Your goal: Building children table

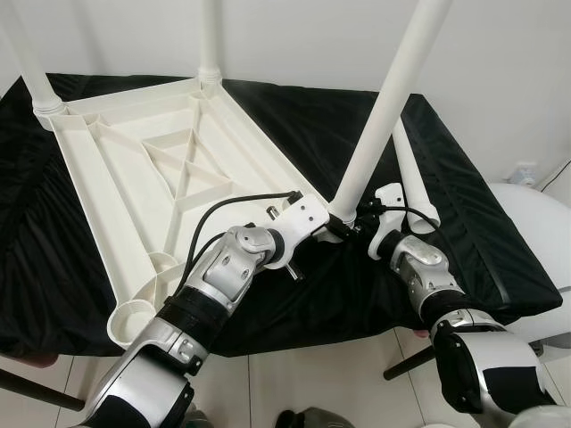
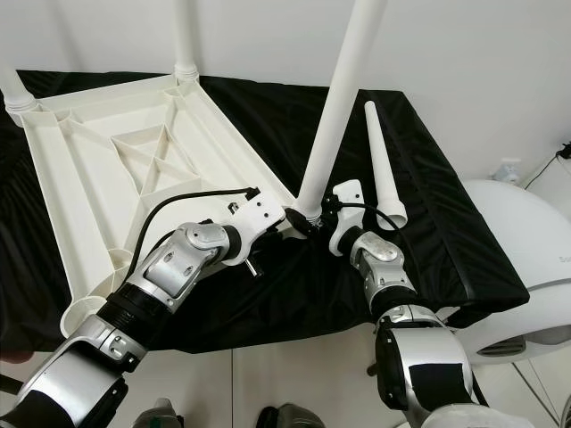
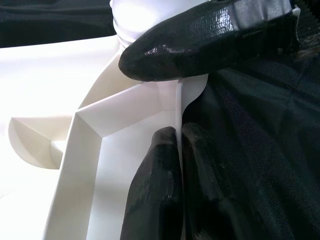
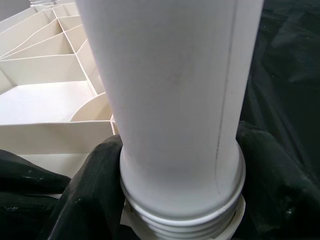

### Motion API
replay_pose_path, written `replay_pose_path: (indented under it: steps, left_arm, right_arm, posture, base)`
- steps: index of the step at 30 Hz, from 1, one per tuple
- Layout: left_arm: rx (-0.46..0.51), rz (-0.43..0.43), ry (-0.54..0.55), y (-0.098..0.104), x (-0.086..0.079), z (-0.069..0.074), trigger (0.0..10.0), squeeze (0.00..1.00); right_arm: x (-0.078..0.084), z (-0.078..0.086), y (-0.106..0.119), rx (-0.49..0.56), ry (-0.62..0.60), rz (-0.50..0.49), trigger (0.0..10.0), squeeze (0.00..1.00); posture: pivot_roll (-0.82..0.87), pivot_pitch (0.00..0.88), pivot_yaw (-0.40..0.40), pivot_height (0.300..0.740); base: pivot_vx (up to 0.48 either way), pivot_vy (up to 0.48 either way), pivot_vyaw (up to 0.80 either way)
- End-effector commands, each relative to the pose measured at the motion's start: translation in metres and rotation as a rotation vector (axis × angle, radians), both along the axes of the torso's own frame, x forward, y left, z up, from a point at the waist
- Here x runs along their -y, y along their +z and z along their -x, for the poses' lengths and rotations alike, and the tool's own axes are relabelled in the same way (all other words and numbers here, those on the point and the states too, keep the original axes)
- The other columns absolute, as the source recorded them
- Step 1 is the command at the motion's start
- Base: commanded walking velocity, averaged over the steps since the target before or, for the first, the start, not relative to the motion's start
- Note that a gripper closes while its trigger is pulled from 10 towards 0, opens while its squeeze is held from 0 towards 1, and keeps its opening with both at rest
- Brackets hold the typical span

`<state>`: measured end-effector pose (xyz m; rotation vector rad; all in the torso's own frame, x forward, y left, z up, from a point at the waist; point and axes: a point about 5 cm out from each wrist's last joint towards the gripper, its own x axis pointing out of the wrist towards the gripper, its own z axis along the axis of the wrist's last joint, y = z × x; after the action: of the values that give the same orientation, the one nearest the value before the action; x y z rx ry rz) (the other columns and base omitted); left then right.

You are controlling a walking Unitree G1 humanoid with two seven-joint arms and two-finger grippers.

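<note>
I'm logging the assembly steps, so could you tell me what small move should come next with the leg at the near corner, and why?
Probably keep twisting the leg into its corner socket. The right gripper clasps its base, where screw threads still show above the socket, while the left gripper pinches the tabletop wall to steady it.

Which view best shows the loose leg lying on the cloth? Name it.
Right eye view: the loose leg lies wholly visible on the black cloth. In the left eye view the upright leg crosses in front, hiding part of it.

White wall (image 1: 500, 62), pale tiled floor (image 1: 312, 374) (black-draped table (image 1: 500, 241) between).
</note>
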<state>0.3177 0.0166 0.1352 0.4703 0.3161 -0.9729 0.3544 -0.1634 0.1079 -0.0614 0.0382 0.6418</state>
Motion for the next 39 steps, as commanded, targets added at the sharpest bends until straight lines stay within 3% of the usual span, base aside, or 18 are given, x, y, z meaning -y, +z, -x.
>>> replay_pose_path:
  steps: [1,8,19,25,26,27,28,34,35,36,39]
  left_arm:
    - [-0.017,-0.001,-0.037,0.000,0.005,0.003,10.0,0.00]
    - [-0.019,0.000,-0.035,-0.001,0.004,0.004,10.0,0.00]
    - [-0.023,0.000,-0.053,-0.002,0.006,0.008,10.0,0.00]
    - [-0.024,-0.001,-0.058,-0.003,0.006,0.009,10.0,0.00]
    - [-0.025,-0.003,-0.063,-0.004,0.006,0.010,10.0,0.00]
    - [-0.025,-0.003,-0.063,-0.004,0.006,0.010,10.0,0.00]
    - [-0.025,-0.005,-0.069,-0.004,0.005,0.012,10.0,0.00]
    - [-0.029,-0.012,-0.085,-0.006,0.004,0.016,10.0,0.00]
    - [-0.030,-0.012,-0.090,-0.007,0.003,0.018,10.0,0.00]
    - [-0.031,-0.013,-0.096,-0.007,0.003,0.020,10.0,0.00]
    - [-0.033,-0.018,-0.104,-0.009,0.000,0.024,10.0,0.00]
  right_arm:
    - [0.010,0.005,-0.010,-0.036,-0.042,-0.004,10.0,0.00]
    - [0.001,0.009,-0.012,-0.009,-0.055,-0.066,10.0,0.00]
    - [-0.034,0.021,-0.012,0.063,-0.108,-0.179,10.0,0.00]
    - [-0.038,0.023,-0.012,0.071,-0.148,-0.194,10.0,0.00]
    - [-0.039,0.024,-0.012,0.081,-0.182,-0.190,10.0,0.26]
    - [-0.039,0.024,-0.012,0.081,-0.182,-0.190,10.0,0.26]
    - [-0.040,0.025,-0.011,0.084,-0.213,-0.199,10.0,1.00]
    - [-0.042,0.027,-0.005,0.105,-0.278,-0.213,10.0,1.00]
    - [-0.044,0.029,-0.004,0.114,-0.278,-0.213,10.0,0.89]
    - [-0.047,0.031,-0.003,0.116,-0.273,-0.216,10.0,0.00]
    - [-0.053,0.035,-0.002,0.120,-0.262,-0.219,10.0,0.00]
  posture:
    - [0.04,0.003,-0.087,0.740]
    - [0.04,0.007,-0.089,0.740]
    - [0.05,0.008,-0.096,0.740]
    - [0.05,0.005,-0.098,0.740]
    - [0.05,0.005,-0.098,0.740]
    - [0.05,0.005,-0.098,0.740]
    - [0.05,0.003,-0.100,0.740]
    - [0.05,0.002,-0.100,0.740]
    - [0.05,0.002,-0.101,0.740]
    - [0.05,0.001,-0.100,0.740]
    - [0.05,0.002,-0.102,0.740]
  base:
    - [0.000,0.000,0.00]
    - [0.000,0.000,0.00]
    - [0.000,0.000,0.00]
    - [0.000,0.000,0.00]
    - [0.000,0.000,0.00]
    - [0.000,0.000,0.00]
    - [0.000,0.000,0.00]
    - [0.000,0.000,0.00]
    - [0.000,0.000,0.00]
    - [0.000,0.000,0.00]
    - [0.000,0.000,0.00]
